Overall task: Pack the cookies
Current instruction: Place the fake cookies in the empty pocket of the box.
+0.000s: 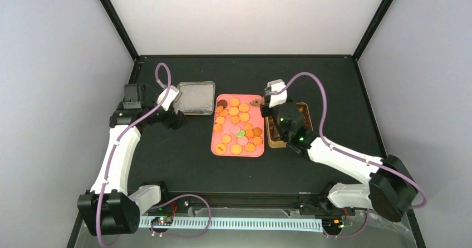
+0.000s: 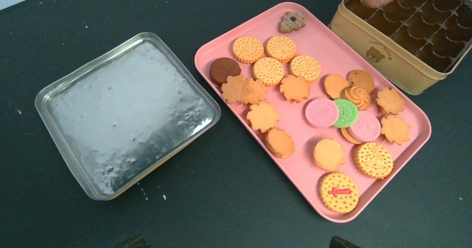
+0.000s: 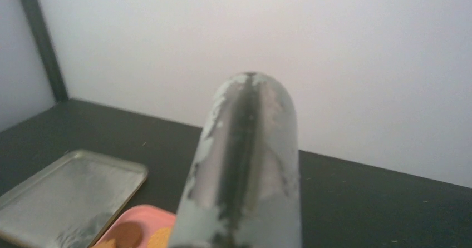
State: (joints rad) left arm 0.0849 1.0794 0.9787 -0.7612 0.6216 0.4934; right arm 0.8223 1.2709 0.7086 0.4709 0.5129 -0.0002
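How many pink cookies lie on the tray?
2 pink cookies near the middle of the tray, flanking and touching the green cookie. Overlapping cookies might hide another.

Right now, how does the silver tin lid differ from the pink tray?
The silver tin lid is squarish, shiny metal; the pink tray is longer and matte. The tray carries cookies; the lid carries none. Both lie flat, rim up, on the black table.
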